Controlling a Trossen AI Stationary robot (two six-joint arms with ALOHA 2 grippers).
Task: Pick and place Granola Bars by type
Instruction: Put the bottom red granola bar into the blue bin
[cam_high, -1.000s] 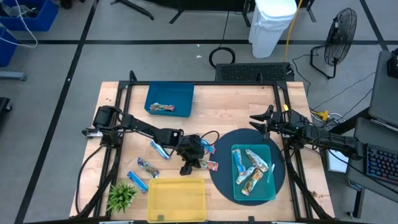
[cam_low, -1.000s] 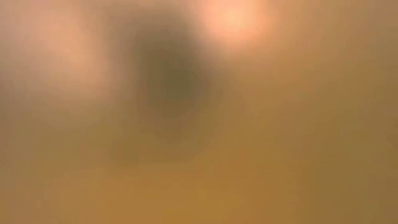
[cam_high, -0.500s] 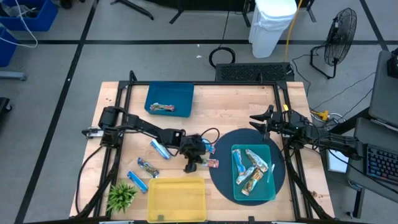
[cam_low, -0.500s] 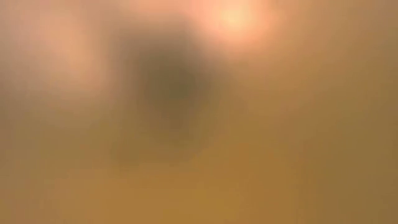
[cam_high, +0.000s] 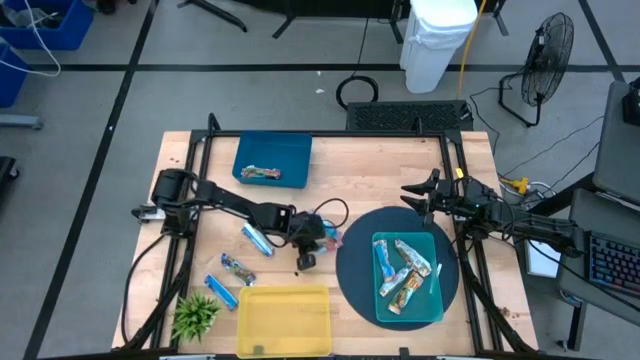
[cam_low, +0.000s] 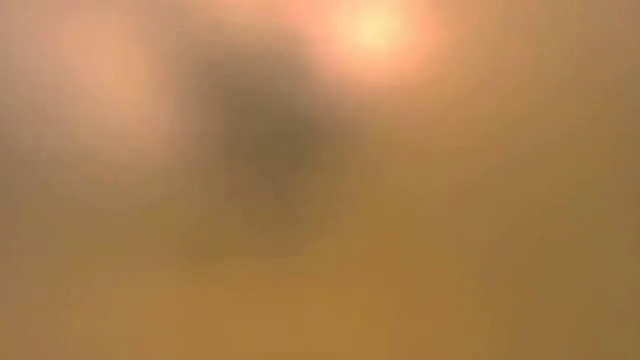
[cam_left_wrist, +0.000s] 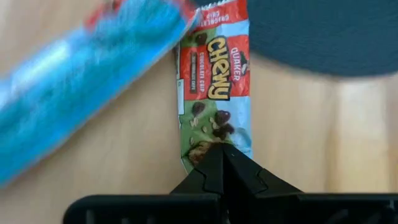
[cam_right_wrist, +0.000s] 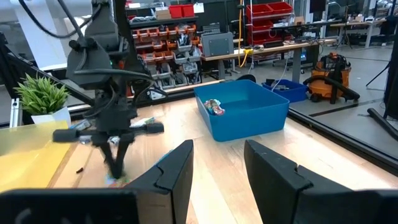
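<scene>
From above, the blue bin (cam_high: 272, 160) holds one multicoloured bar (cam_high: 261, 174), the teal tray (cam_high: 408, 278) on the dark round mat (cam_high: 352, 270) holds several bars, and the yellow bin (cam_high: 285, 322) looks bare. Three blue bars (cam_high: 255, 239) lie loose on the table (cam_high: 360, 180). The left gripper (cam_high: 330, 240) is pinched shut on a red-green bar (cam_left_wrist: 214, 93) beside the mat; its wrist view shows the fingertips (cam_left_wrist: 219, 163) clamping one end. The right gripper (cam_high: 412, 197) waits with fingers apart, holding nothing
</scene>
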